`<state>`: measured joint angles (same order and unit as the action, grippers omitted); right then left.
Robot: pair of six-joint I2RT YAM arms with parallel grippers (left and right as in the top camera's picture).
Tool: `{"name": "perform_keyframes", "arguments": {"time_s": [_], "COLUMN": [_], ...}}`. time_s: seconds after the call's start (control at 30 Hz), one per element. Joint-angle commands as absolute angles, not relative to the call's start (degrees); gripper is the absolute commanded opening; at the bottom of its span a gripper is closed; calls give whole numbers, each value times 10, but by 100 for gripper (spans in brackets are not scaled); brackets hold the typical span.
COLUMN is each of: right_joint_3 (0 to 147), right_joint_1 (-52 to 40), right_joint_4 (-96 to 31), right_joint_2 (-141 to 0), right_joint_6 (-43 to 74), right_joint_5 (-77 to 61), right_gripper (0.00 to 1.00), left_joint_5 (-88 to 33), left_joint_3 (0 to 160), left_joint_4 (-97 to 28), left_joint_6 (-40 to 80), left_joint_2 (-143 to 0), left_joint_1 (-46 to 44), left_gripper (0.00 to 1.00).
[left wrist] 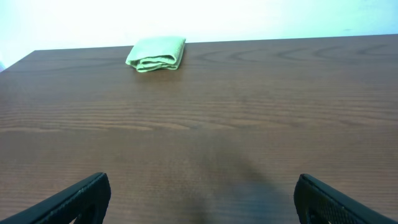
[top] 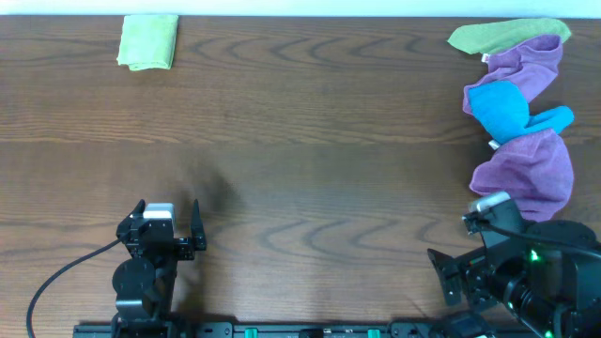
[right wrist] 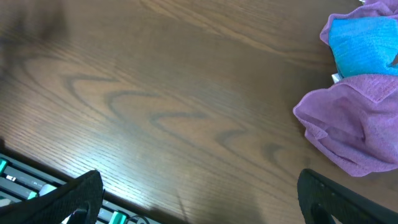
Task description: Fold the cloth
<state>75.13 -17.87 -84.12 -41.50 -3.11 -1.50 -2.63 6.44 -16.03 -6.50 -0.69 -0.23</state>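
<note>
Cloth (top: 148,41) folded far left, rumpled pile (top: 522,141) far right

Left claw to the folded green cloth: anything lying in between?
Nothing. Only bare table lies between the left claw and the folded green cloth, shown in the left wrist view.

Open middle of brown wooden tabletop (top: 310,141).
Hemmed by folded green cloth (top: 148,41) far left, heaped purple-blue-green cloths (top: 526,169) far right.
</note>
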Motion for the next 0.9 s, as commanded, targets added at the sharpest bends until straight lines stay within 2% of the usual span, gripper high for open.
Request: {"name": "perform_keyframes", "arguments": {"time_s": [0.0, 0.37, 0.67, 0.87], "right_joint_3": [750, 733, 511, 383], "right_joint_1": [-184, -180, -46, 16], "right_joint_4": [-840, -805, -569, -491], "right_joint_2": [-413, -409, -243, -140], "right_joint_6": [-22, -55, -54, -54], "right_joint_5": [-15, 17, -34, -46], "right_gripper": [99, 99, 99, 99], "left_joint_5": [-26, -26, -26, -26], "left_joint_3": [50, 50, 50, 50], "left_joint_4": [-164, -164, -164, -164], "left_joint_6": [-77, -77, -77, -77], "left_joint_2": [-3, -3, -3, -3], "left_joint_1": [-3, -3, -3, -3], "left_gripper": [95, 95, 95, 95]}}
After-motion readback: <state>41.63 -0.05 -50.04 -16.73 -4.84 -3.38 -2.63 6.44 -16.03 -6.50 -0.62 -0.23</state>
